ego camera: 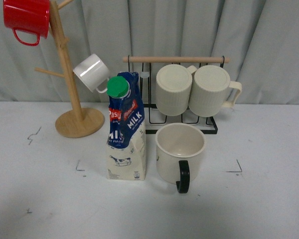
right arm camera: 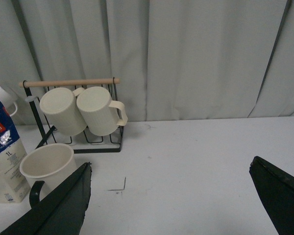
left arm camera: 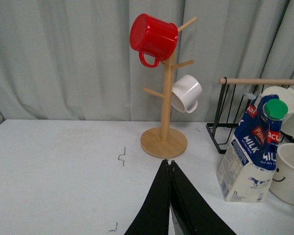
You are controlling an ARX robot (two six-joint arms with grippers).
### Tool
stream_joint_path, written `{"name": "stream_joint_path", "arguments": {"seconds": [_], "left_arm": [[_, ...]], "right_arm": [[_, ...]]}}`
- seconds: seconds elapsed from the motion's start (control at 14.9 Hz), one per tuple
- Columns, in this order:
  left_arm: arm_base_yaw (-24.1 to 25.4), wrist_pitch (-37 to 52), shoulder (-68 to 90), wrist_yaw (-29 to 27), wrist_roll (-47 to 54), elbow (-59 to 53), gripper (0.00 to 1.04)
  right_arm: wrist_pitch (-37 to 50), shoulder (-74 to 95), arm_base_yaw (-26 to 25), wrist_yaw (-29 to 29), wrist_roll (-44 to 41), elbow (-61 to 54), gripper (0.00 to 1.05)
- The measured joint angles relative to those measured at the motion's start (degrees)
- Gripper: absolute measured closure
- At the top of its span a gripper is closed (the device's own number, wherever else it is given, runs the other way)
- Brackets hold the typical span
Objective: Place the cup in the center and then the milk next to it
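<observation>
Left pincer point(left arm camera: 172, 164) clenched empty, right pincer point(right arm camera: 169, 183) released; cup point(ego camera: 180, 152) and milk point(ego camera: 126, 130) stand together centrally, so nothing remains but retreating.

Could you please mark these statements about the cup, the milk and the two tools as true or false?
1. The milk carton stands upright on the table, beside the cup. True.
2. The cup lies on its side. False: it stands upright, mouth up, with its black handle toward the camera in the front view.
3. The left tool is shut. True: its fingers meet, holding nothing.
4. The right tool grips the cup. False: its fingers are spread wide open and hold nothing.
5. The red mug stands on the table. False: it hangs on the wooden mug tree.
</observation>
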Motion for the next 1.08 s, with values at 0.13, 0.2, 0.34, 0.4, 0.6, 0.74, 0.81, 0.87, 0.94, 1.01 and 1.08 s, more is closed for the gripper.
{"name": "stream_joint_path", "arguments": {"seconds": [0.13,0.2,0.34,0.4,0.6,0.74,0.81,0.87,0.94,1.01,1.08], "left_arm": [[0.0,-0.1,0.0,0.0,0.0,0.0,1.03],[0.0,-0.1,0.0,0.0,0.0,0.0,1.01],[0.0,-0.1,0.0,0.0,0.0,0.0,0.76],[0.0,-0.1,0.0,0.0,0.0,0.0,0.65],[0.0,-0.1,0.0,0.0,0.0,0.0,0.29],[0.0,-0.1,0.0,0.0,0.1,0.0,0.05],[0.0,-0.1,0.0,0.0,0.0,0.0,0.07],[0.0,-0.1,0.0,0.0,0.0,0.0,0.07],[0.0,-0.1,0.0,0.0,0.0,0.0,0.07],[0.0,-0.1,0.0,0.0,0.0,0.0,0.07],[0.0,-0.1,0.0,0.0,0.0,0.0,0.07]], "right_arm": [[0.0,0.0,0.0,0.0,0.0,0.0,0.06],[0.0,0.0,0.0,0.0,0.0,0.0,0.06],[0.0,0.0,0.0,0.0,0.0,0.0,0.06],[0.0,0.0,0.0,0.0,0.0,0.0,0.06],[0.0,0.0,0.0,0.0,0.0,0.0,0.06],[0.0,0.0,0.0,0.0,0.0,0.0,0.06],[0.0,0.0,0.0,0.0,0.0,0.0,0.06],[0.0,0.0,0.0,0.0,0.0,0.0,0.06],[0.0,0.0,0.0,0.0,0.0,0.0,0.06],[0.0,0.0,0.0,0.0,0.0,0.0,0.06],[0.0,0.0,0.0,0.0,0.0,0.0,0.06]]}}
